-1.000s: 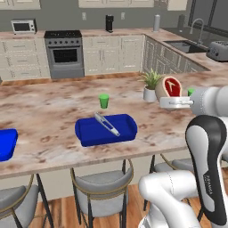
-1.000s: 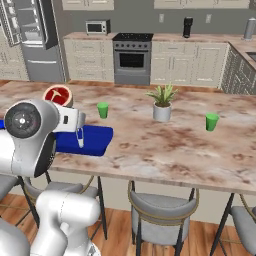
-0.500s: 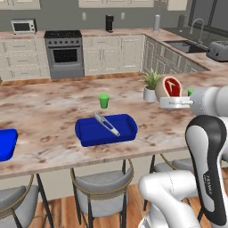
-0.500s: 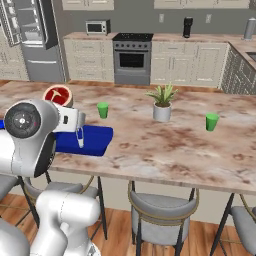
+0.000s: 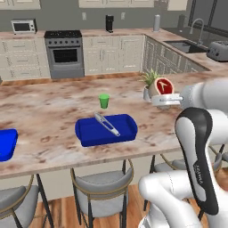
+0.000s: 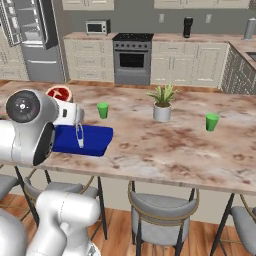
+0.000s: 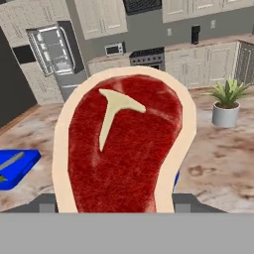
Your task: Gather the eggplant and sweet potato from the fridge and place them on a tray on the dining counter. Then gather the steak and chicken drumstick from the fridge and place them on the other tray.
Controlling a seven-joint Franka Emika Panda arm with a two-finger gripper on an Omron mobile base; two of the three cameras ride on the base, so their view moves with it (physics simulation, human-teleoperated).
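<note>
I hold the steak upright in my gripper, the jaws clamped on its lower edge, above the marbled surface and shifted slightly left in the left base view over the past second. The blue tray, carrying silver tongs, lies at about eight o'clock from the steak in the left base view. With the arm shifting, I judge the carry under way: the steak has yet to reach that tray.
</note>
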